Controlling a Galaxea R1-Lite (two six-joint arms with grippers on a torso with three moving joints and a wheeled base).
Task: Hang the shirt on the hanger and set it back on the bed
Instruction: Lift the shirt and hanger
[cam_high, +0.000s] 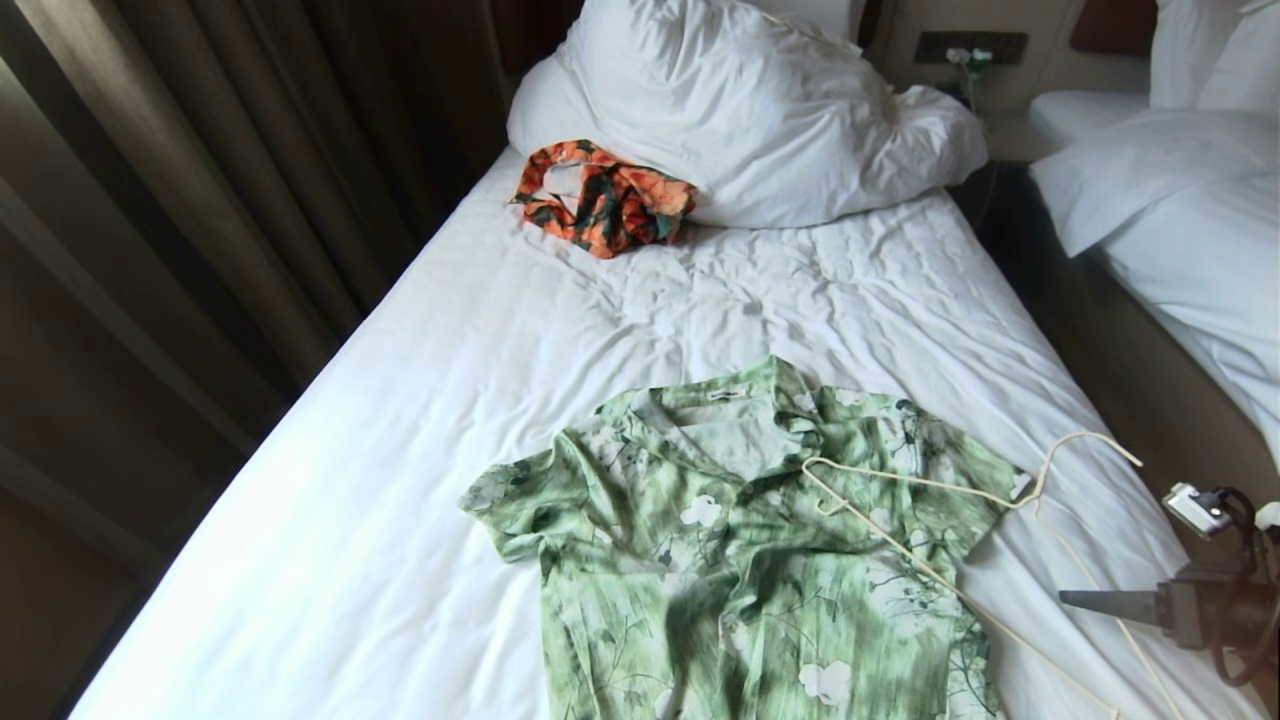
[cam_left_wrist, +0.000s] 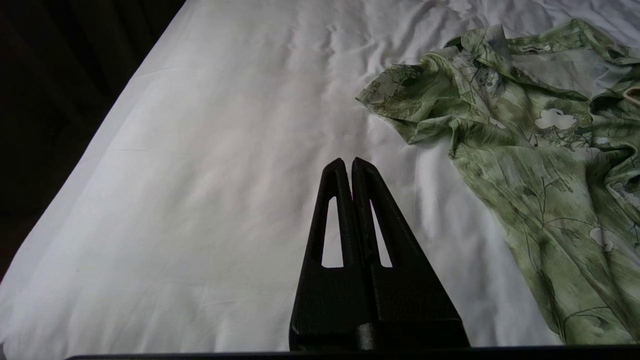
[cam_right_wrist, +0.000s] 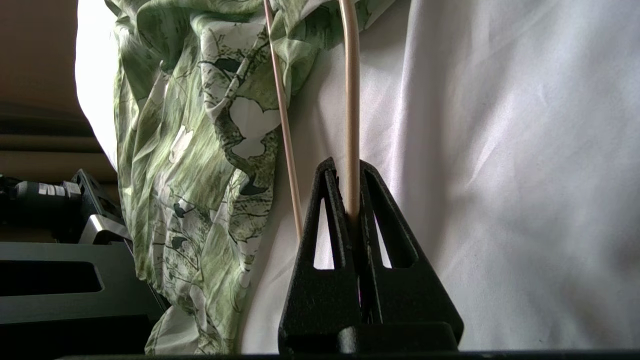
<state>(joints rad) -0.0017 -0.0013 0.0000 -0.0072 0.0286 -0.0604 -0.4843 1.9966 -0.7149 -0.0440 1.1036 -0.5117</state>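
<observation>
The light green floral shirt (cam_high: 740, 540) lies flat on the bed (cam_high: 400, 450), collar toward the pillow. The cream wire hanger (cam_high: 915, 482) rests across the shirt's right shoulder and the sheet beside it. My right gripper (cam_high: 1068, 599) reaches in from the bed's right edge. In the right wrist view the right gripper (cam_right_wrist: 346, 167) is shut on one wire of the hanger (cam_right_wrist: 350, 100), with the shirt (cam_right_wrist: 200, 150) just beside it. My left gripper (cam_left_wrist: 348, 162) hovers shut and empty over bare sheet, apart from the shirt's sleeve (cam_left_wrist: 400, 100).
A big white pillow (cam_high: 740, 110) sits at the head of the bed with an orange-and-green garment (cam_high: 605, 200) against it. Dark curtains (cam_high: 200, 200) line the left side. A second white bed (cam_high: 1200, 230) stands to the right across a narrow gap.
</observation>
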